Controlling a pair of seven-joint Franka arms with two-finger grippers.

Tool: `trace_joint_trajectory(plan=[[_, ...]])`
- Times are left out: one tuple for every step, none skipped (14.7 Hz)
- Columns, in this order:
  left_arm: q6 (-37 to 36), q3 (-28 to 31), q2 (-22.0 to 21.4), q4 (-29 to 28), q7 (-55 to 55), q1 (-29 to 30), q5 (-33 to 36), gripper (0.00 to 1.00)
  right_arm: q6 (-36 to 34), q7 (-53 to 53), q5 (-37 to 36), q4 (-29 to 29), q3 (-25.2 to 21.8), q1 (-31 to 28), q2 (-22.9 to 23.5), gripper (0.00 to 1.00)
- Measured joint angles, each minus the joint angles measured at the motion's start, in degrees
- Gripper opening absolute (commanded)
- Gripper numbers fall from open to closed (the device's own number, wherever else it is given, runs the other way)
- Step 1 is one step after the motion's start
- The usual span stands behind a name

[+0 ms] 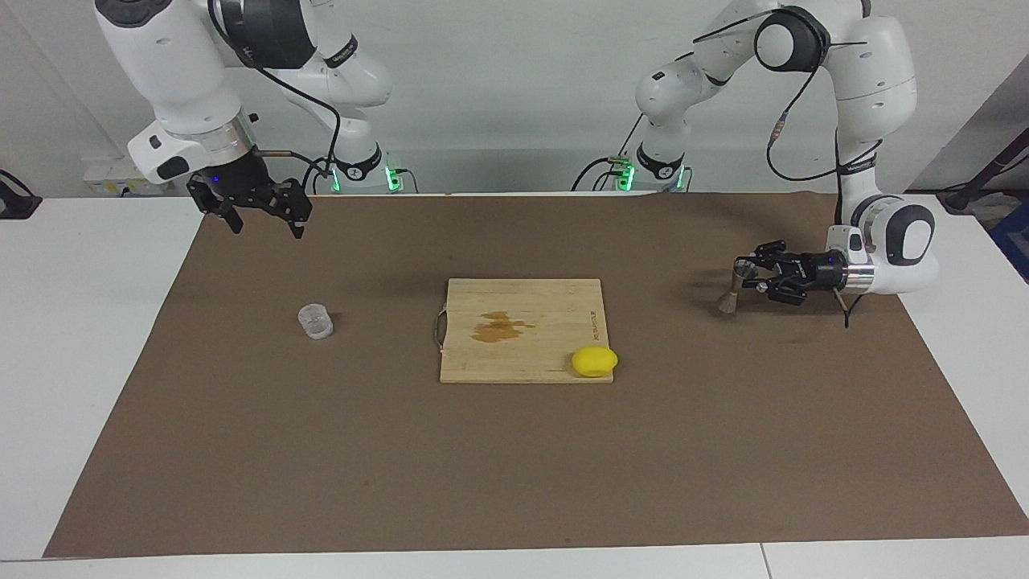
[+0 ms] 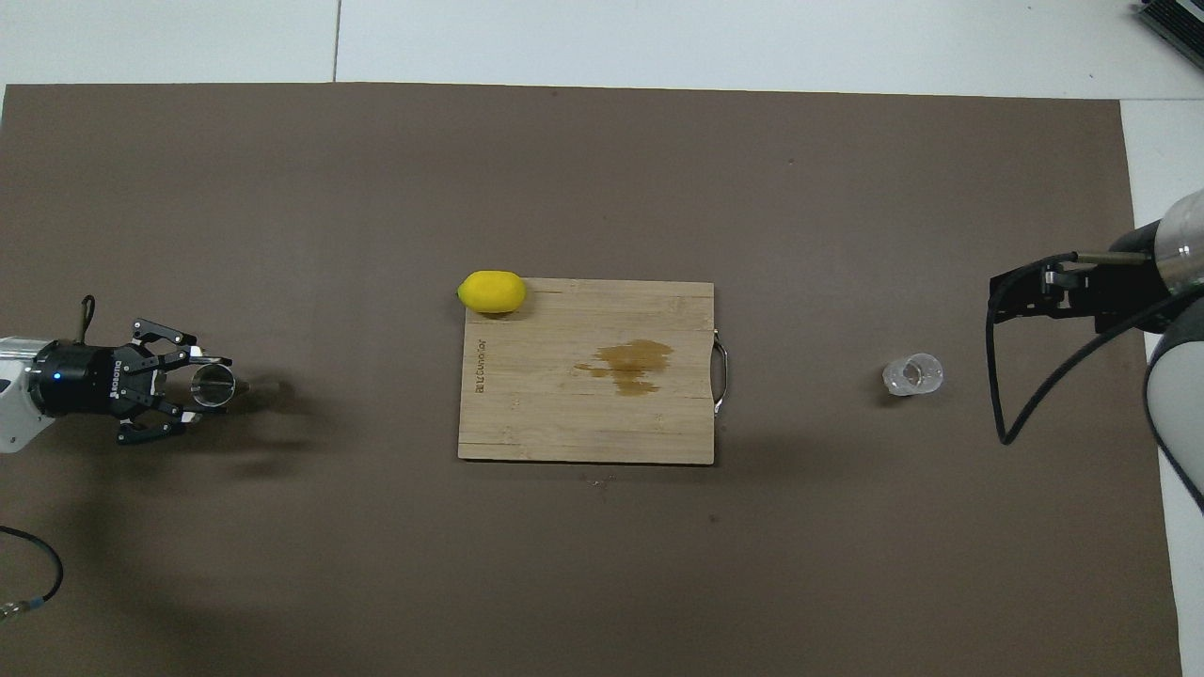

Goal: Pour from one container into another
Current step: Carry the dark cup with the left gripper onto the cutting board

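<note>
The small clear ribbed cup (image 1: 315, 322) (image 2: 912, 374) stands on the brown mat toward the right arm's end. My right gripper (image 1: 268, 231) (image 2: 999, 296) hangs open and empty over the mat beside the cup, farther from the robots' edge. The metal hourglass jigger (image 1: 733, 288) (image 2: 213, 385) is at the left arm's end, low over the mat. My left gripper (image 1: 749, 276) (image 2: 199, 386) reaches in sideways and is shut on its upper cone. I cannot tell whether the jigger's base touches the mat.
A wooden cutting board (image 1: 555, 305) (image 2: 564, 423) with a brown wet stain (image 1: 500, 326) (image 2: 628, 361) lies mid-table. A yellow lemon (image 1: 594, 361) (image 2: 491, 291) sits at the board's corner farthest from the robots. The brown mat (image 1: 514, 466) covers most of the white table.
</note>
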Motion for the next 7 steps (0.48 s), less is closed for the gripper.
trace_joint_trajectory(plan=[[0.0, -0.1, 0.0, 0.0, 0.0, -1.0, -0.5, 0.0, 0.0, 0.0, 0.0, 0.0, 0.0, 0.0, 0.0, 1.0], [0.0, -0.1, 0.0, -0.1, 0.0, -2.0, -0.9, 0.0, 0.0, 0.0, 0.0, 0.0, 0.0, 0.0, 0.0, 1.0], [0.0, -0.1, 0.0, -0.1, 0.0, -2.8, -1.3, 0.0, 0.0, 0.0, 0.0, 0.0, 0.0, 0.0, 0.0, 1.0], [0.0, -0.1, 0.0, -0.3, -0.1, -3.4, -1.9, 0.0, 0.0, 0.0, 0.0, 0.0, 0.0, 0.0, 0.0, 1.0], [0.0, -0.1, 0.0, -0.7, -0.5, -3.9, -2.4, 0.0, 0.0, 0.0, 0.0, 0.0, 0.0, 0.0, 0.0, 1.0], [0.0, -0.1, 0.0, -1.1, -0.8, -4.4, -3.0, 0.0, 0.0, 0.0, 0.0, 0.0, 0.0, 0.0, 0.0, 1.0], [0.0, -0.2, 0.0, -1.6, -1.2, -4.8, -3.4, 0.0, 0.0, 0.0, 0.0, 0.0, 0.0, 0.0, 0.0, 1.0]])
